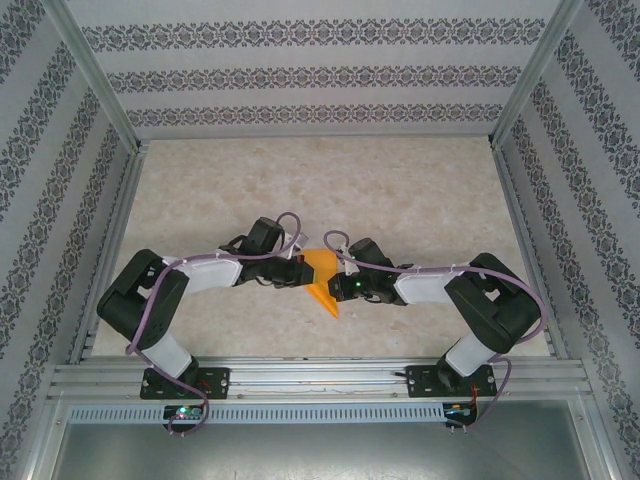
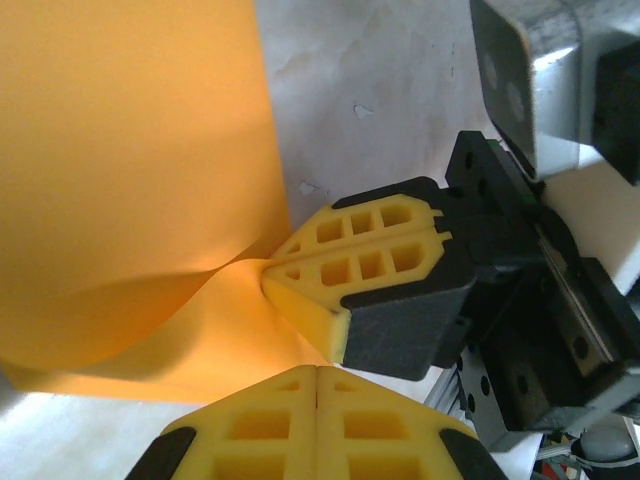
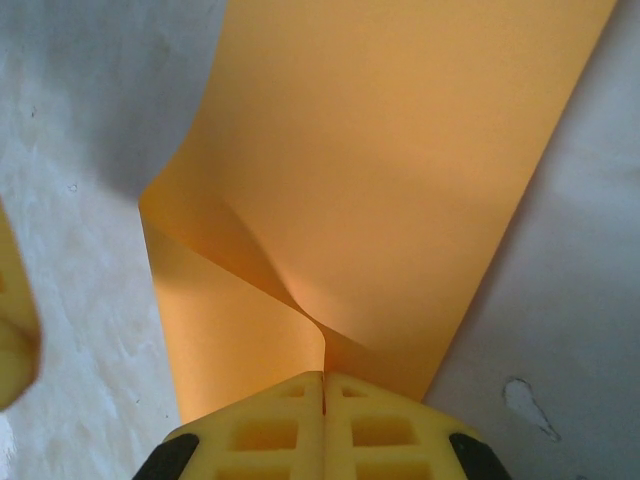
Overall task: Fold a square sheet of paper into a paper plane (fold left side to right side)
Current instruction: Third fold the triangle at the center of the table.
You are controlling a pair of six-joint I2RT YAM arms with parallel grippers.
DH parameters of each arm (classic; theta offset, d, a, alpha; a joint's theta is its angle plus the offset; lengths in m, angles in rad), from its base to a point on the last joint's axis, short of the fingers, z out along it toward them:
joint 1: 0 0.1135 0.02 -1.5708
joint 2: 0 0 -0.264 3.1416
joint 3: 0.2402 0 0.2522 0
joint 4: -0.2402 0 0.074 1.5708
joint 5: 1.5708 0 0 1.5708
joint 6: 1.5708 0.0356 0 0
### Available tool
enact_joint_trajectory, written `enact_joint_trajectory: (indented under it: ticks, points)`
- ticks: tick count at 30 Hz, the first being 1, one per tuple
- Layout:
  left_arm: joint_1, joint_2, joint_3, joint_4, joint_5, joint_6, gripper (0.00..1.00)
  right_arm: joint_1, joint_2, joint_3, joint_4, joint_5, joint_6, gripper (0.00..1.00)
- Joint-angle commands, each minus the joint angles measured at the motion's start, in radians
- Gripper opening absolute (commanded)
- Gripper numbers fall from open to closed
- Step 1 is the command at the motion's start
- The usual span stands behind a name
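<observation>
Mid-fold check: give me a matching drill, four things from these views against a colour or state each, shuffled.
Things:
1. square sheet of paper
2. right pincer
3. table
4. arm cable

Descriptions:
A. pale, marbled
B. purple
C. shut on the sheet
D. orange, buckled

Pairs: 1-D, 2-C, 3-A, 4-B.

square sheet of paper: thin, matt, smooth paper noted | right gripper pads: matt yellow plastic noted | table: smooth marbled finish noted

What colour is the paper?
The paper is plain bright orange, best seen from the right wrist.
</observation>
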Motion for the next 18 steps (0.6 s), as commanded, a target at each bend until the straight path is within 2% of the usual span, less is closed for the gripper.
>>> enact_joint_trajectory:
  ticks: [1,18]
  points:
    - [-0.021,0.038,-0.001,0.082,0.018,-0.033,0.03,0.012,0.044,-0.009,-0.1,0.045,-0.009,0.0]
    - [-0.028,0.143,-0.007,0.08,-0.037,-0.006,0.03,0.011,0.051,-0.005,-0.123,0.048,-0.022,0.0]
